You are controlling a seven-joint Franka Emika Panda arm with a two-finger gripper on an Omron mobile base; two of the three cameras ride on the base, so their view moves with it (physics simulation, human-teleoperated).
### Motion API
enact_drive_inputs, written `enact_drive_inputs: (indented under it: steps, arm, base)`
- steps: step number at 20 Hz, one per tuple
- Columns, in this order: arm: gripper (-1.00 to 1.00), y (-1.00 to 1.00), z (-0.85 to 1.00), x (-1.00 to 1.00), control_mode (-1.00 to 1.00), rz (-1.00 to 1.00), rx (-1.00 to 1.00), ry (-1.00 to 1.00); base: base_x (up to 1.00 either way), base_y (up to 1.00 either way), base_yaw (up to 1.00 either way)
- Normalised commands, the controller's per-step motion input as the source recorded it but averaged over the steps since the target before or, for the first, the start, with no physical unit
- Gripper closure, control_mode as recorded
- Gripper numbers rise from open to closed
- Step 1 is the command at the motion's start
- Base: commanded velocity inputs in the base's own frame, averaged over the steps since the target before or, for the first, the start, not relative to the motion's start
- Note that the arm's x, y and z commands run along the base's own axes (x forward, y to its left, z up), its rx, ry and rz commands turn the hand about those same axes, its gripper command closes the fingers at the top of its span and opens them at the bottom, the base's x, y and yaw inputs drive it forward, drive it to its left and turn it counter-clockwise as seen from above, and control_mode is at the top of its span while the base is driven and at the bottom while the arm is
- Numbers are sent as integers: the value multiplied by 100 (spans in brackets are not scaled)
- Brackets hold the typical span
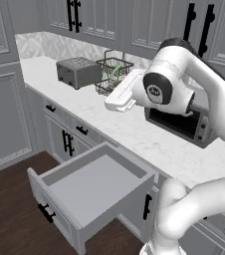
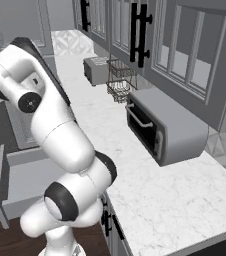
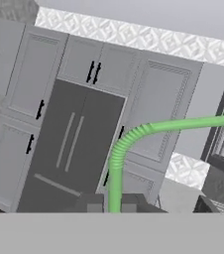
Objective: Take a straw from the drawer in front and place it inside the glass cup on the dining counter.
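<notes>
Left base view: the white arm [image 1: 194,199] rises from the lower right, nearest the camera, and bends over the marble worktop [image 1: 134,132]. Beside it the drawer [image 1: 92,191] stands pulled out, its grey floor bare, its short black handle [image 1: 46,213] on the front panel. On the worktop stand a toaster [image 1: 78,71], a wire rack [image 1: 113,74] just beside it, and a microwave [image 1: 184,122] partly behind the arm. Right base view: the arm [image 2: 60,150] fills the lower left, with the open drawer [image 2: 15,182] behind it; along the worktop [image 2: 160,200] stand the microwave [image 2: 165,127], the wire rack [image 2: 121,80] and the toaster [image 2: 96,70], below grey wall cabinets [image 2: 135,30]. Hand view: the gripper [image 3: 110,203] is clenched on the straw [image 3: 129,144], whose straight stem rises from between the two dark fingertips [image 3: 90,203], then bends at the ribbed section and runs to the right edge. Behind it lie grey cabinet doors [image 3: 153,109] and a dark double-door refrigerator [image 3: 69,149], all seen tilted.
</notes>
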Motion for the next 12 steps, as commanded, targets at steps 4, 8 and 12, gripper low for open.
enact_drive_inputs:
  steps: [4, 8, 12]
  arm:
    - [100, -5, -4, -70, -100, -25, 0, 6]
    - [100, 0, -8, -2, -100, -16, -1, 10]
    - [100, 0, 0, 0, 100, -2, 0, 2]
  base:
    - [0, 0, 0]
    - [0, 0, 0]
    - [-36, 5, -6]
